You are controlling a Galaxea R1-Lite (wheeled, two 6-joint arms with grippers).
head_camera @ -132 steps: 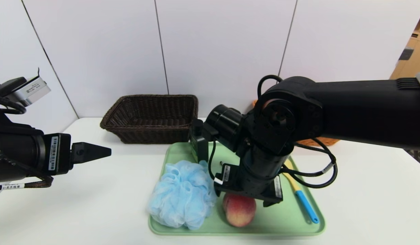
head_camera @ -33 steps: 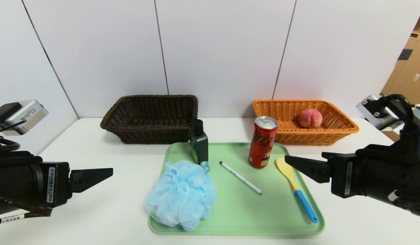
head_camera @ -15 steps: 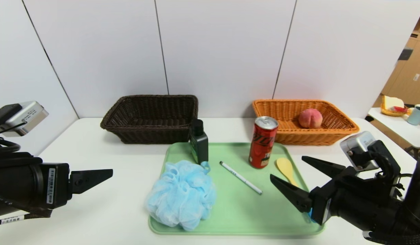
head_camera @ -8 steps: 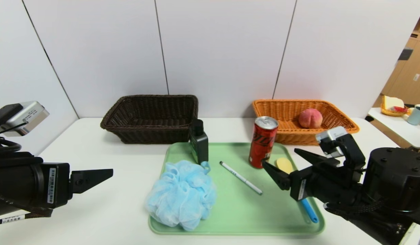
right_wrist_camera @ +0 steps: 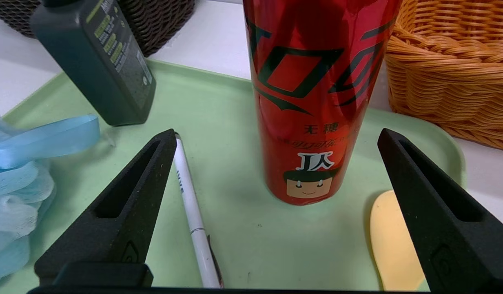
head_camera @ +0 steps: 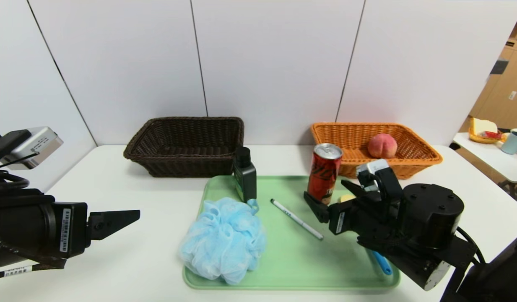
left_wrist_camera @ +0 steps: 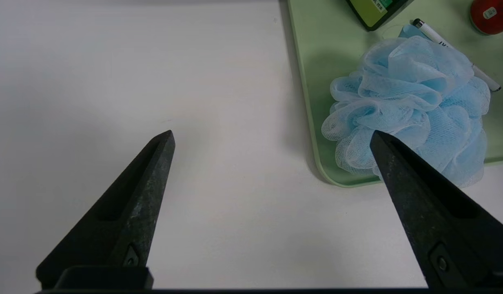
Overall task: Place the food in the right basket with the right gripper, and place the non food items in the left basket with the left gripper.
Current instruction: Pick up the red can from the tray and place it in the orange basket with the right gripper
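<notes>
The red soda can [head_camera: 324, 174] stands upright at the back of the green tray [head_camera: 292, 268]. My right gripper [head_camera: 325, 189] is open, low over the tray, with a fingertip on either side of the can [right_wrist_camera: 316, 102] and touching nothing. The peach [head_camera: 382, 146] lies in the orange-tan right basket [head_camera: 426, 161]. On the tray are the blue pouf [head_camera: 222, 239], dark bottle [head_camera: 245, 176], white pen [head_camera: 296, 219] and the spoon [right_wrist_camera: 392, 241], mostly hidden under the right arm. The dark brown left basket [head_camera: 187, 147] holds nothing I can see. My left gripper [head_camera: 132, 216] hangs open left of the tray.
The pen [right_wrist_camera: 190, 196] lies just inside one right finger, and the spoon's blue handle [head_camera: 382, 262] pokes out under the arm. In the left wrist view the pouf [left_wrist_camera: 410, 102] overhangs the tray's near corner. A side table with cups [head_camera: 516, 142] stands far right.
My right arm has swung in from the right edge over the tray, bringing its open fingers up to the soda can. The left arm has not moved.
</notes>
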